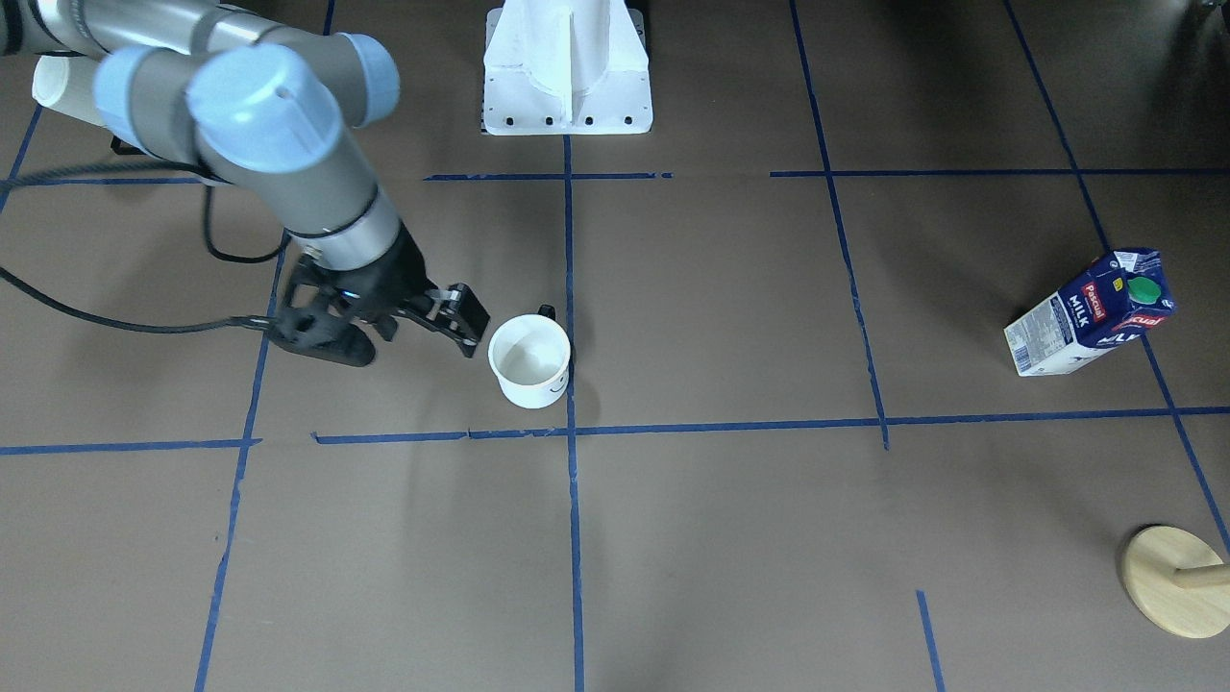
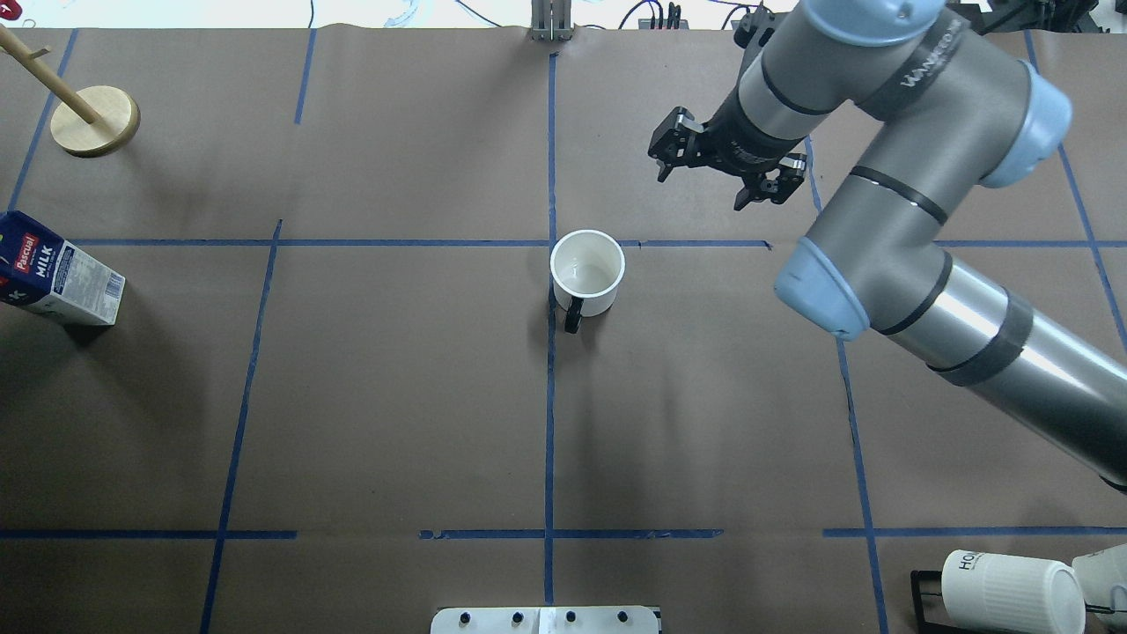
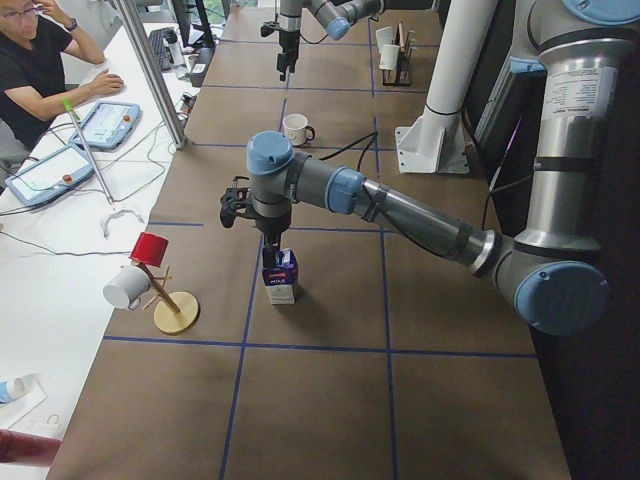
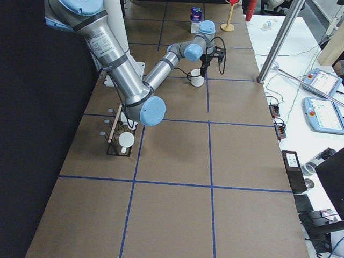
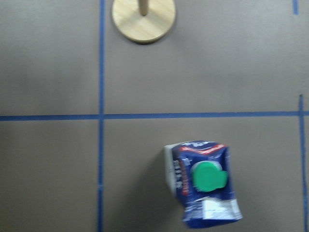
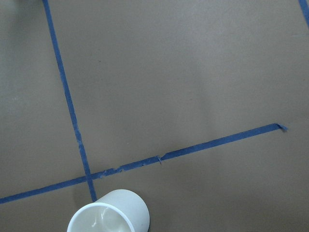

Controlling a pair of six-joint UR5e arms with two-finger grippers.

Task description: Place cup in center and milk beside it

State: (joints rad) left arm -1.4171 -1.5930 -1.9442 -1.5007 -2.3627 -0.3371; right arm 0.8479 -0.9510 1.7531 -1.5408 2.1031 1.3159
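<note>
The cup (image 1: pixel 529 360), white with a black handle, stands upright just beside the central crossing of blue tape (image 2: pixel 551 243); it also shows in the overhead view (image 2: pixel 587 273). My right gripper (image 2: pixel 703 187) is open and empty, off to the cup's far right side and apart from it; it shows too in the front view (image 1: pixel 428 336). The milk (image 1: pixel 1091 312) stands upright far out on my left side. The exterior left view shows my left gripper (image 3: pixel 271 252) hanging right above the milk (image 3: pixel 281 280); I cannot tell if it is open or shut.
A wooden mug tree (image 2: pixel 94 121) stands beyond the milk, with a red cup and a white mug on it (image 3: pixel 150 270). A black rack with a ribbed HOME mug (image 2: pixel 1012 590) is at my near right. The robot's white base (image 1: pixel 567 67) is at the table edge.
</note>
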